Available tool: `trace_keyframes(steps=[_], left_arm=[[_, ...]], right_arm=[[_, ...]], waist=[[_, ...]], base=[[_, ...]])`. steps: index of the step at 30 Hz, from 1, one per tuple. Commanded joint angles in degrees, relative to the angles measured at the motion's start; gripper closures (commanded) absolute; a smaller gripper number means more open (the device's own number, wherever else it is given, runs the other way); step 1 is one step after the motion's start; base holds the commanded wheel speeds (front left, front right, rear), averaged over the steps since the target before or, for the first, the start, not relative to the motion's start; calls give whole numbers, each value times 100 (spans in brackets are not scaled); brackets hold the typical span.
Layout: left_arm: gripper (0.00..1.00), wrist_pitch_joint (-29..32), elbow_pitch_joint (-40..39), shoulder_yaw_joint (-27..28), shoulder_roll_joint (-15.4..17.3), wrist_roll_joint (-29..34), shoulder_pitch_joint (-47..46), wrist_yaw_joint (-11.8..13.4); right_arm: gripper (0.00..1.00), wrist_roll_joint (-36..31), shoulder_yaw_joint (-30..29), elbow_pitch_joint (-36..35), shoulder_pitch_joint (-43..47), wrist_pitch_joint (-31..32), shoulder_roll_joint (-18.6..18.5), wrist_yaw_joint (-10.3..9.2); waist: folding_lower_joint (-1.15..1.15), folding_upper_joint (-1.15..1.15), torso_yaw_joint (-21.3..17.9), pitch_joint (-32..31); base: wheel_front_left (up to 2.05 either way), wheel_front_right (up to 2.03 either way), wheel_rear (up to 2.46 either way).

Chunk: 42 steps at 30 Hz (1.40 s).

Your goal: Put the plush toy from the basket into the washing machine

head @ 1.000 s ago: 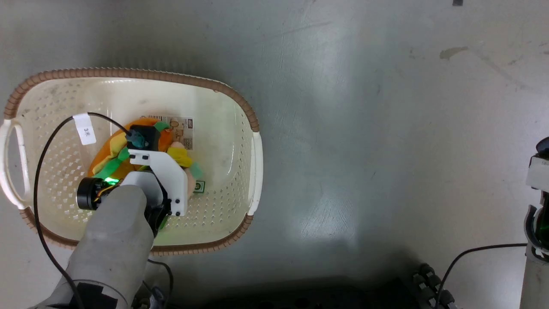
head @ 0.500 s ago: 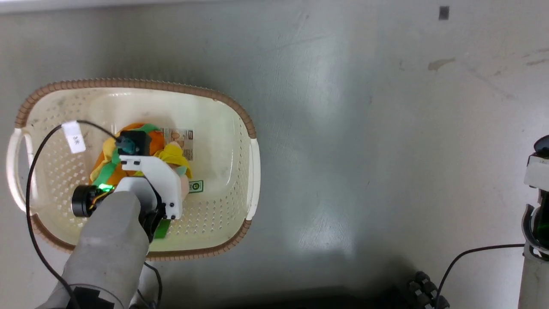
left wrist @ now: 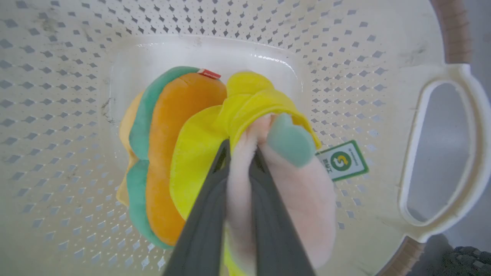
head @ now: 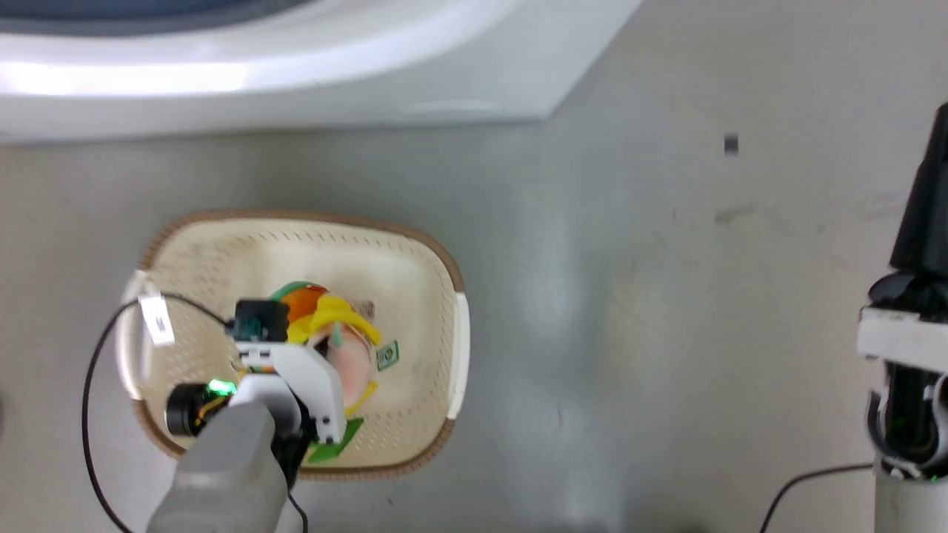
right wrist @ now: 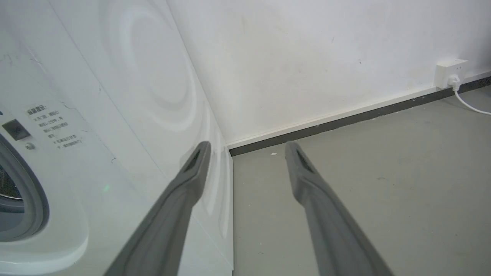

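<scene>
Left end effector (left wrist: 241, 149) (clamped on the plush toy (left wrist: 184, 126)) has lifted it off the basket (left wrist: 383, 96) floor.

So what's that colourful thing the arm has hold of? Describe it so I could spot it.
Find the big white washing machine; on the grey floor before it sits a cream basket with a brown rim. In it, pinched by the left gripper, is the plush toy: orange, green, yellow and pink, the only soft, colourful thing against pale plastic.
</scene>
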Motion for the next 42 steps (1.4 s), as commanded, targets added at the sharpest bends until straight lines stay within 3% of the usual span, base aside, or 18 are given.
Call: trace_keyframes(steps=[1, 13, 24, 32, 42], left_arm=[[100, -101, 0, 5, 1, -41, 88, -32], [100, -758, -273, -93, -102, -45, 791, -142], [100, -772, -2404, 283, 107, 377, 1735, 263], [100, -772, -3669, 701, 122, 649, 2043, 476], [100, -773, -4156, 1314, 157, 913, 1413, 553]], right_arm=[[0, -23, 15, 35, 107, -25, -3, 3], [0, -137, 95, 321, 871, -25, -3, 3], [0, -110, 49, 445, 1406, -25, -3, 3], [0, -67, 92, 416, 1491, -25, -3, 3], [0, -11, 121, 301, 1196, -25, -3, 3]], waist=[[0, 0, 199, -520], [0, 0, 508, -1896], [0, 0, 663, -2732], [0, 0, 638, -2872], [0, 0, 236, -2308]], base=[[0, 0, 0], [0, 0, 0], [0, 0, 0], [0, 0, 0], [0, 0, 0]])
